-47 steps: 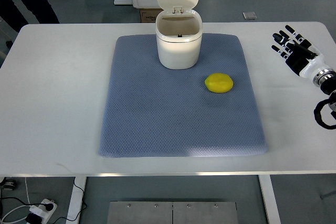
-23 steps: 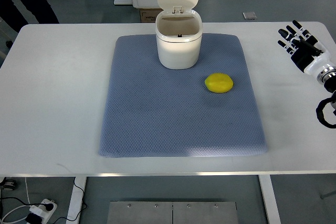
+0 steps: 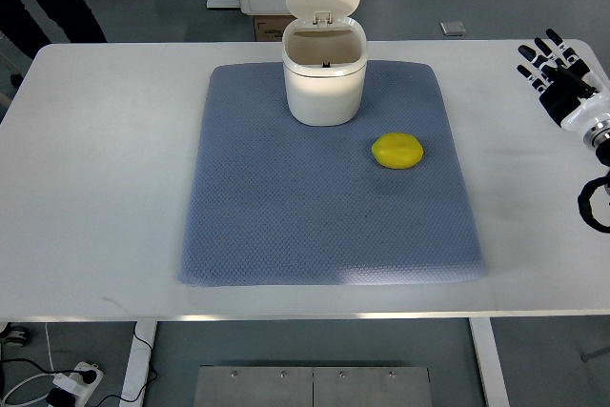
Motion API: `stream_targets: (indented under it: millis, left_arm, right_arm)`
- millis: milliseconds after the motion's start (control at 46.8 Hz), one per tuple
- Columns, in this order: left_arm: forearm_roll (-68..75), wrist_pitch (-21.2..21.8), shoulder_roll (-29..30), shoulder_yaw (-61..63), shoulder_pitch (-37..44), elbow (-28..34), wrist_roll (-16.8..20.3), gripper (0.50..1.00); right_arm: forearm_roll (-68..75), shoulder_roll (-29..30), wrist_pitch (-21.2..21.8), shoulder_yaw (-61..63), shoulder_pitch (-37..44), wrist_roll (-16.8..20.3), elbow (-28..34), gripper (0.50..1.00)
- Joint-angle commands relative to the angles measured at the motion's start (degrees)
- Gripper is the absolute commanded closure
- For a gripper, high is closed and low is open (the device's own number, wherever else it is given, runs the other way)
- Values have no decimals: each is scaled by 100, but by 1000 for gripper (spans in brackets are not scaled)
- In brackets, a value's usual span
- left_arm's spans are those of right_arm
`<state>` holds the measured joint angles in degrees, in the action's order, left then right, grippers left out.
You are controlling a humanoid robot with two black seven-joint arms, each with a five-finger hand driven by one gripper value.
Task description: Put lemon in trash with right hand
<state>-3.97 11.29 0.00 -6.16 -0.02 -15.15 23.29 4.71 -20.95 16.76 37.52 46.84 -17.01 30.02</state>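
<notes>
One round yellow lemon (image 3: 397, 151), one white plastic trash bin (image 3: 324, 71) (lid up), one blue-grey quilted mat (image 3: 324, 197), one white table (image 3: 105, 169), one black-and-white robot hand (image 3: 560, 78).

Black right hand (image 3: 560, 71) with slim jointed fingers (image 3: 547, 49) banded in white, white casing over the back of the palm, silver metal ring at the wrist (image 3: 600, 132), and a black cable (image 3: 592, 208) looped beside the forearm near the picture's right edge.
</notes>
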Motion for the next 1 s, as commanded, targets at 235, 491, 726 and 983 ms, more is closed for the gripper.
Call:
stream_targets:
  millis: [235, 491, 726, 983]
  left_arm:
    - [1, -13, 0, 0, 2, 3, 0, 500]
    - [1, 5, 0, 0, 2, -6, 0, 500]
    - [1, -13, 0, 0, 2, -6, 0, 500]
    - [1, 5, 0, 0, 2, 3, 0, 500]
  right_arm:
    - [-14, -41, 46, -52, -52, -286, 47, 500]
    - [-382, -120, 310, -253, -175, -286, 136, 500]
    - [-1024, -295, 301, -745, -158, -523, 144, 500]
    - [-1604, -840, 257, -1335, -43, -699, 416, 509]
